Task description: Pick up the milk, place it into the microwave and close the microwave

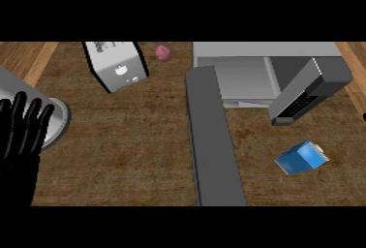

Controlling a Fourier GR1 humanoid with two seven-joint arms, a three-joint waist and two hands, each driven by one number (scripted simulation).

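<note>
- The milk carton stands upright on the tabletop, at the right, in front of the microwave and well apart from its opening. Nothing holds it.
- The left hand rests at the view's left edge, fingers straight and released, grasping nothing. The right hand does not show, so its state cannot be told.
- The microwave door stands swung out towards the robot as a long grey slab between the left hand and the carton. A reach from the left would likely hit it, so the right hand seems the safer choice.
- Because the carton stands upright, fingers closing unevenly could tip it over, or nudge it further from the opening.
- The dark keypad panel juts out just beyond the carton. A lift straight towards the cavity could catch the carton or forearm on it, so the path probably has to curve round to the left of the panel.
- If the carton were set too near the front lip, the door could strike it on closing and stay ajar.
- A wide swing of the door might also sweep an arm towards the toaster at the upper left.
</note>
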